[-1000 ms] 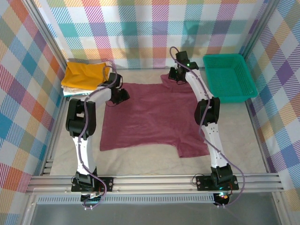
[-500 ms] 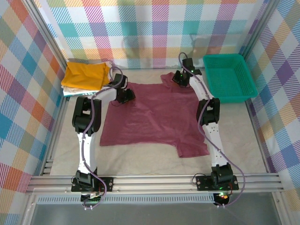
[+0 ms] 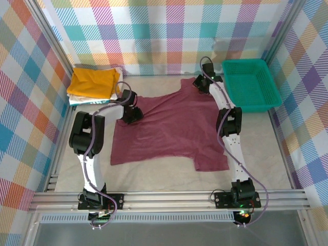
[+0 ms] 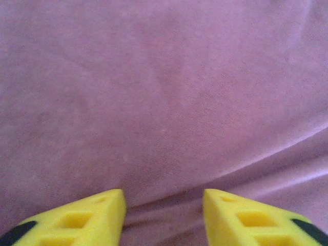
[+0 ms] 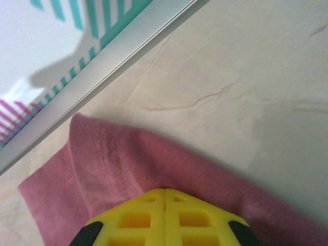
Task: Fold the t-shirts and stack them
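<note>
A maroon t-shirt (image 3: 169,128) lies spread flat on the table, one sleeve at the near right. My left gripper (image 3: 131,113) hovers low over its far left part. In the left wrist view that gripper (image 4: 164,199) is open, its yellow fingertips (image 4: 100,212) apart above a wrinkle of maroon cloth (image 4: 164,102). My right gripper (image 3: 201,81) is at the shirt's far right corner. There it (image 5: 165,190) is shut on the hemmed edge of the maroon shirt (image 5: 102,159). A folded mustard-yellow t-shirt (image 3: 92,82) rests on a white one (image 3: 77,99) at the far left.
A teal mesh basket (image 3: 251,84) stands at the far right, beside the right arm. The metal frame rail (image 5: 102,72) runs close behind the shirt's held corner. Checkered walls close off the back and sides. Bare cream table (image 3: 154,174) lies in front of the shirt.
My right gripper has dragged the shirt's far right corner back and to the right. My left gripper has opened and let go of the far left cloth, drawing back slightly.
</note>
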